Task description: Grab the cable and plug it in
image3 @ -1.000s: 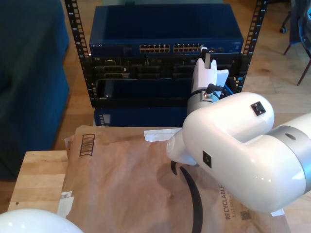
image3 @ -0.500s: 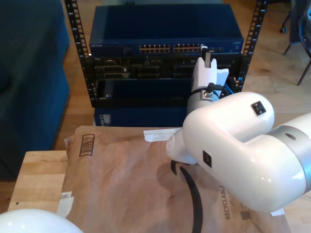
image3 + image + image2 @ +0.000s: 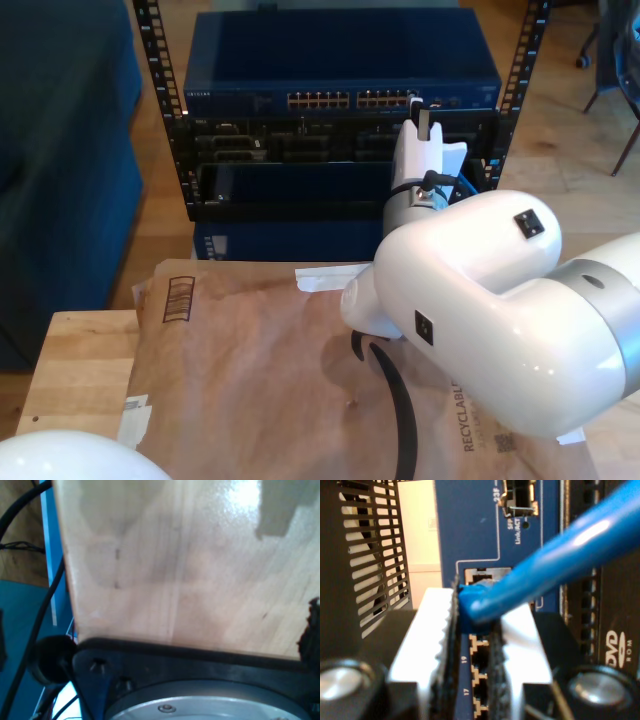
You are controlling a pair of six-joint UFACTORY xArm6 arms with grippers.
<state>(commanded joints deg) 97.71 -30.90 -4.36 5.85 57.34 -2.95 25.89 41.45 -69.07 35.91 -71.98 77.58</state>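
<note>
— Jaws first: what are they doing?

— Closed on the cable (image 3: 545, 565), on my second gripper (image 3: 472, 630). The toothed pads (image 3: 451, 630) pinch the blue boot just behind the plug, and the rest of the cable runs up and away from the grip. My first gripper's jaws I cannot tell about; its camera looks at the pale wooden desk (image 3: 190, 565).

— Anything different from a second ago?

— Barely. In the exterior view my second gripper (image 3: 418, 112) has crept a touch toward the view's left and closer to the blue switch (image 3: 340, 60); otherwise the scene matches. I judge this to be the last slow approach, not yet an insertion.

— Where is the plug?

— Its tip sits right at the mouth of an open port (image 3: 487, 575), apparently not seated.

— Room to move?

— Tight. Neighbouring ports (image 3: 479, 672) lie just below the pads, a black vented panel (image 3: 370, 555) stands to one side, and the rack's upright rail (image 3: 522, 70) stands near, at the exterior view's right. Straight in looks like the only free line.
</note>
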